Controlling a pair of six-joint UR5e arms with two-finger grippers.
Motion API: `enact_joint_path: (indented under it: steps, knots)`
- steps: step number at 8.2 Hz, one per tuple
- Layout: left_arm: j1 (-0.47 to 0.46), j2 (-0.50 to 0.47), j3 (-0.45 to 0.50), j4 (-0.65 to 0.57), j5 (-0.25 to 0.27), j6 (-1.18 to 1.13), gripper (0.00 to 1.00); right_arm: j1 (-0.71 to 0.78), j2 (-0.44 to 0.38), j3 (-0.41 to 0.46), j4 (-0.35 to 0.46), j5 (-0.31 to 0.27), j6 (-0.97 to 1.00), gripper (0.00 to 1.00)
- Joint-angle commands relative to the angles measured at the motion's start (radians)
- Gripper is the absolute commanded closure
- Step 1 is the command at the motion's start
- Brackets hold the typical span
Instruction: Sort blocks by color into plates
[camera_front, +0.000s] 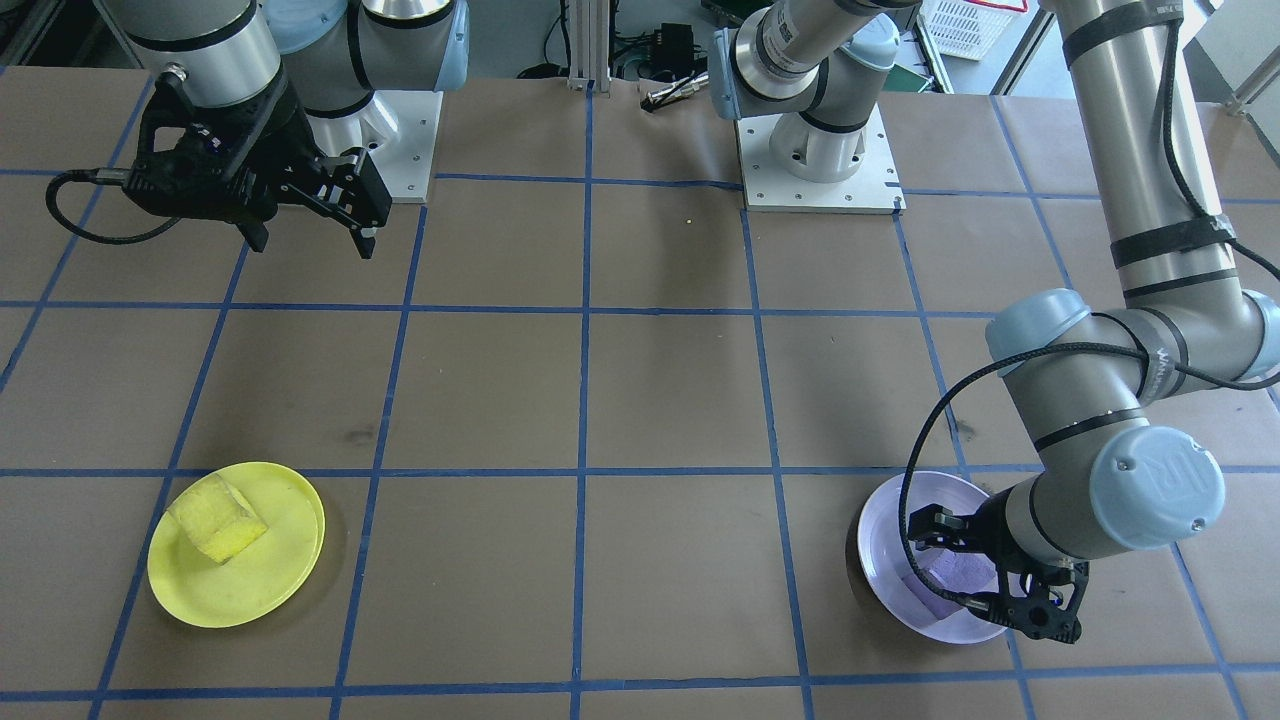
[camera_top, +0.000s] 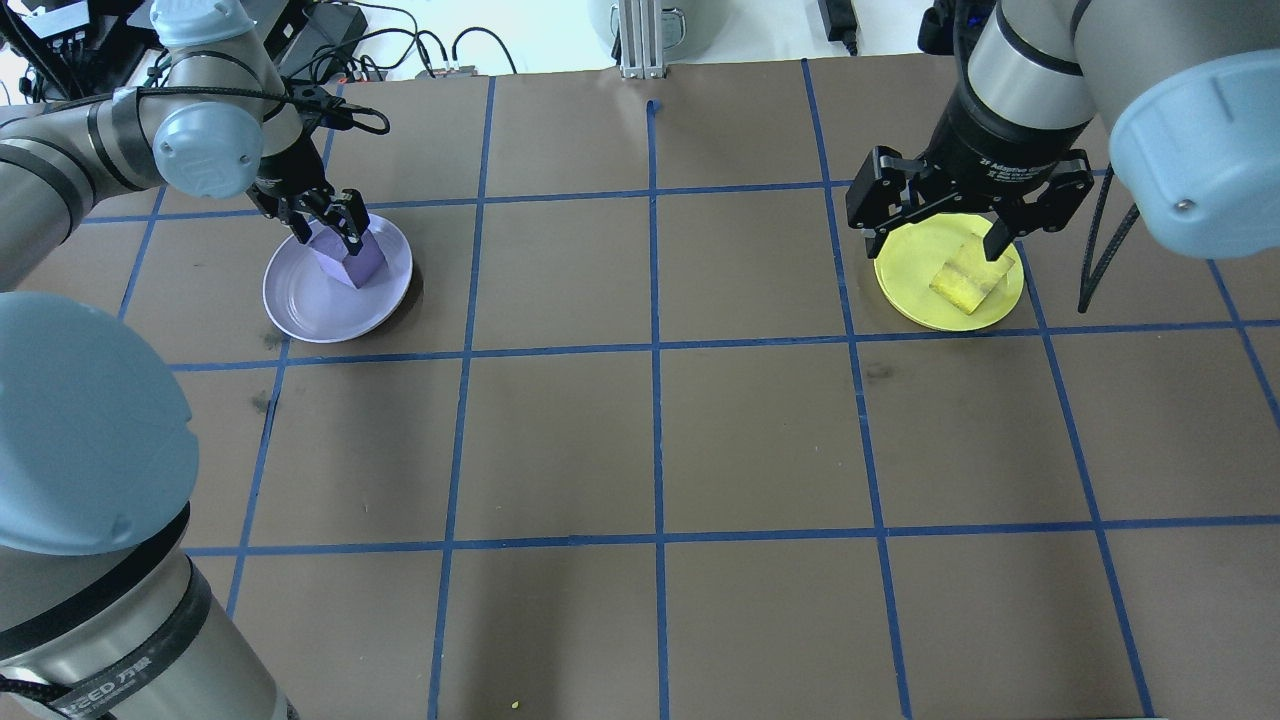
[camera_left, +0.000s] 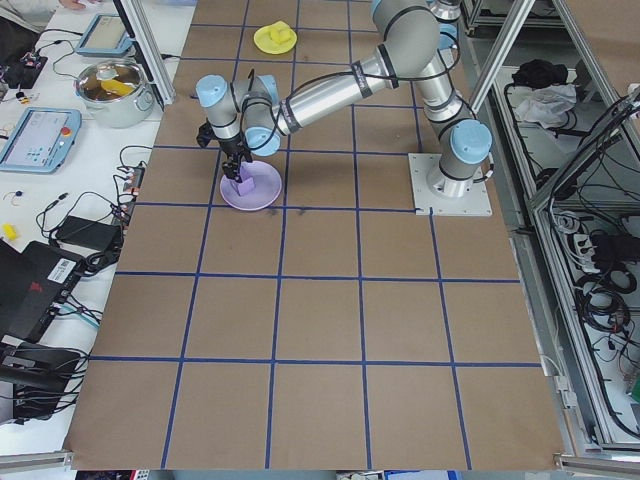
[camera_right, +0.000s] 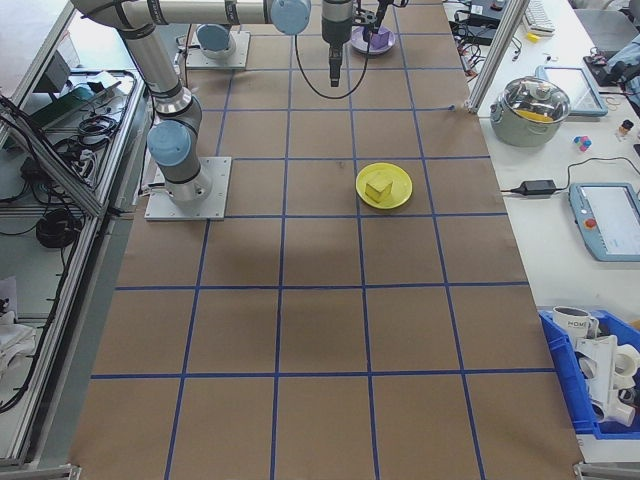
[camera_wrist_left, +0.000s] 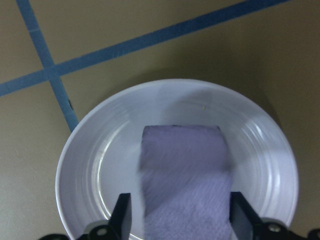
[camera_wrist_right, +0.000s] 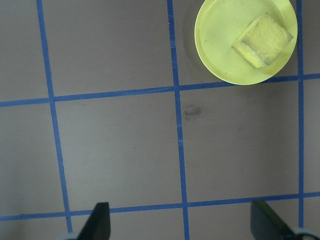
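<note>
The lavender block (camera_wrist_left: 186, 180) sat directly between the left gripper's (camera_top: 335, 222) fingers (camera_wrist_left: 121, 216), inside the lavender plate (camera_wrist_left: 95, 150) on the table's (camera_top: 650, 430) far left; whether the fingers clenched it or merely flanked it could not be told. The right gripper (camera_top: 935, 236) hung released, high above the table. The yellow block (camera_top: 968, 280) lay in the yellow plate (camera_top: 905, 282) at far right.

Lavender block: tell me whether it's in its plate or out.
In. The lavender block sits inside the lavender plate, between the left pincer's fingers.
</note>
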Motion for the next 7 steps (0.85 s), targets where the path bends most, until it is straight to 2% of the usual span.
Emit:
enact_joint_path:
  steps: [1,3,5,7]
  knots:
    - [-0.026,0.109,0.009,-0.035,0.004,-0.008,0.0,0.0,0.0,0.0,0.0,0.002,0.0,0.0]
    - [-0.123,0.271,0.007,-0.067,0.002,-0.103,0.0,0.0,0.0,0.0,0.0,0.002,0.0,0.0]
    - [-0.215,0.37,0.007,-0.177,0.002,-0.256,0.0,0.0,0.001,0.0,0.0,0.002,0.0,0.0]
    - [-0.243,0.482,-0.003,-0.312,-0.011,-0.365,0.0,0.0,0.0,0.0,0.0,0.002,0.0,0.0]
